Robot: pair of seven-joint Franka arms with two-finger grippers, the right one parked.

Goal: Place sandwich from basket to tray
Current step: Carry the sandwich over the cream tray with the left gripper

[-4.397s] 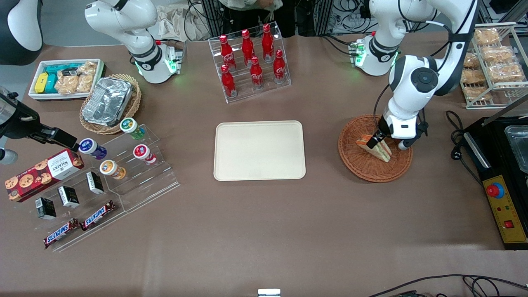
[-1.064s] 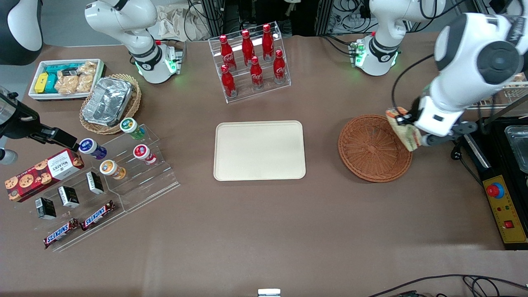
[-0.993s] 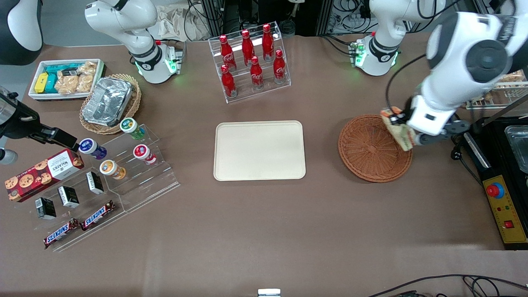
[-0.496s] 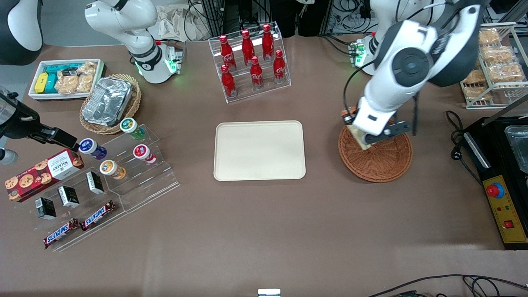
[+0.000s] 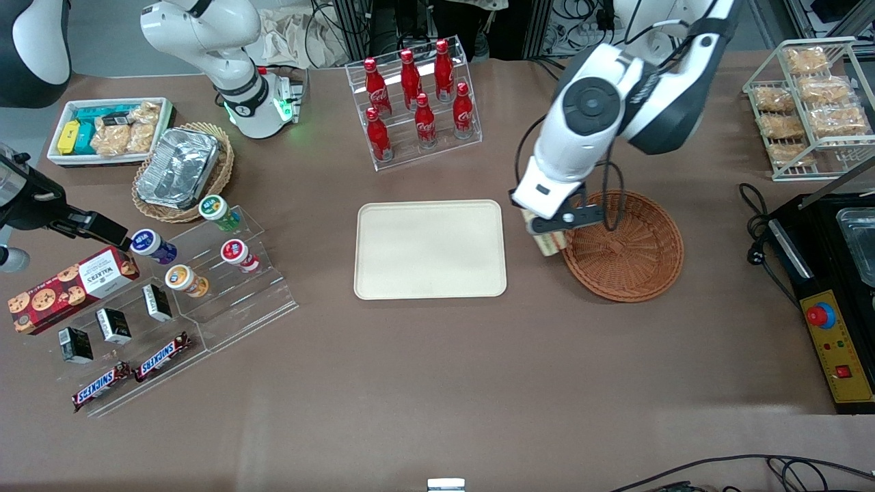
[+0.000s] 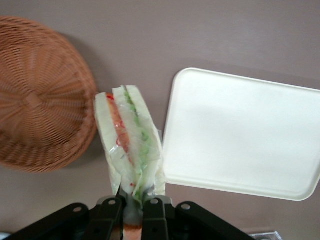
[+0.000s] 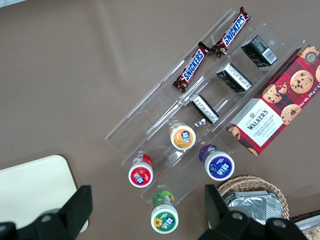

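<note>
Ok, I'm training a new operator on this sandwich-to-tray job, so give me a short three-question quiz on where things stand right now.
1. True or false: the sandwich already lies on the tray.
2. What is the gripper doing? A) hanging open over the basket; B) shut on the sandwich, above the table between basket and tray; C) resting on the tray.
3. Fill in: the basket now holds ____.

Key:
1. False. The sandwich is held in the air, beside the tray's edge and not over it.
2. B.
3. Nothing; its woven bottom shows bare.
</note>
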